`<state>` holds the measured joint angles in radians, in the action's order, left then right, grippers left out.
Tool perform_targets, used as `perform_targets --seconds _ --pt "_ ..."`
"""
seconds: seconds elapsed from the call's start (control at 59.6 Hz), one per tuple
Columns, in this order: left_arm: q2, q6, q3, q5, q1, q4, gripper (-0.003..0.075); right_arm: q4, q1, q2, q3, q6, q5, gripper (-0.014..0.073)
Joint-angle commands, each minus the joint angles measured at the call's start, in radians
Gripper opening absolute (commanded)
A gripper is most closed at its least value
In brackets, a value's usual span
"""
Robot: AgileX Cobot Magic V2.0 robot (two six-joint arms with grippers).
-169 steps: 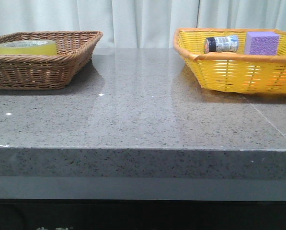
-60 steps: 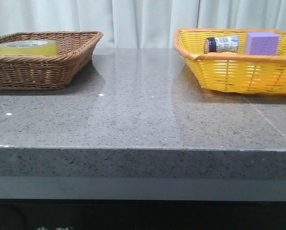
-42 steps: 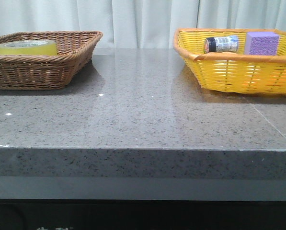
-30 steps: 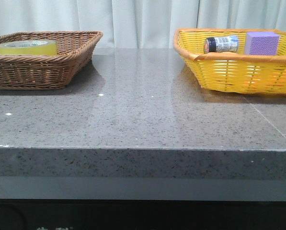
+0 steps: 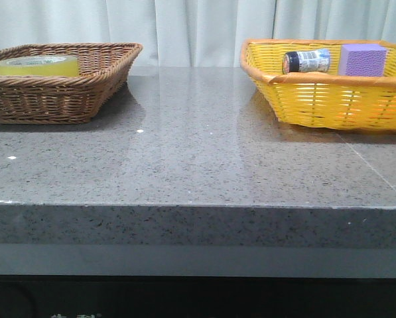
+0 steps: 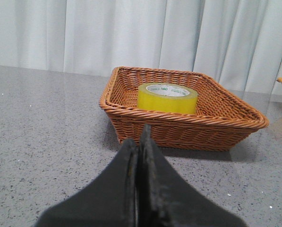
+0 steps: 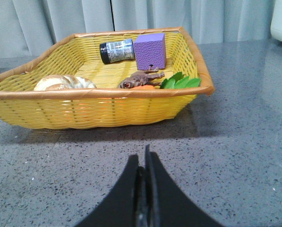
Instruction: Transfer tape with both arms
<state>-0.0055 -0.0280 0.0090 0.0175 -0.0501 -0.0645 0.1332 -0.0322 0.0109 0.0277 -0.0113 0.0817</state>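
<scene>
The yellow tape (image 5: 37,65) lies flat inside the brown wicker basket (image 5: 85,93) at the table's back left. The left wrist view shows the tape (image 6: 167,98) with its pale printed core ring facing up, in the brown basket (image 6: 188,127). My left gripper (image 6: 140,137) is shut and empty, low over the counter just short of that basket's near wall. My right gripper (image 7: 143,158) is shut and empty too, over bare counter in front of the yellow basket (image 7: 98,111). Neither arm shows in the front view.
The yellow basket (image 5: 330,99) at the back right holds a dark-capped bottle (image 5: 306,61) and a purple block (image 5: 362,59); the right wrist view also shows a shell-like bun (image 7: 65,83), a brown toy (image 7: 140,78) and green leaves (image 7: 179,82). Grey speckled counter (image 5: 198,159) lies between baskets. White curtain behind.
</scene>
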Motion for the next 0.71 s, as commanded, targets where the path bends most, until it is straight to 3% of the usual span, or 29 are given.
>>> perform_targets --seconds 0.0,0.336,0.688 --pt "-0.018 -0.006 0.039 -0.08 -0.001 -0.004 -0.002 -0.008 -0.003 0.026 -0.026 -0.007 -0.076 -0.0069" --pt "-0.018 -0.006 0.039 -0.08 -0.001 -0.004 -0.002 -0.008 -0.003 0.026 -0.026 -0.007 -0.071 -0.0069" --pt "-0.018 -0.006 0.039 -0.08 -0.001 -0.004 -0.002 -0.08 -0.003 0.026 -0.026 -0.007 -0.161 -0.0069"
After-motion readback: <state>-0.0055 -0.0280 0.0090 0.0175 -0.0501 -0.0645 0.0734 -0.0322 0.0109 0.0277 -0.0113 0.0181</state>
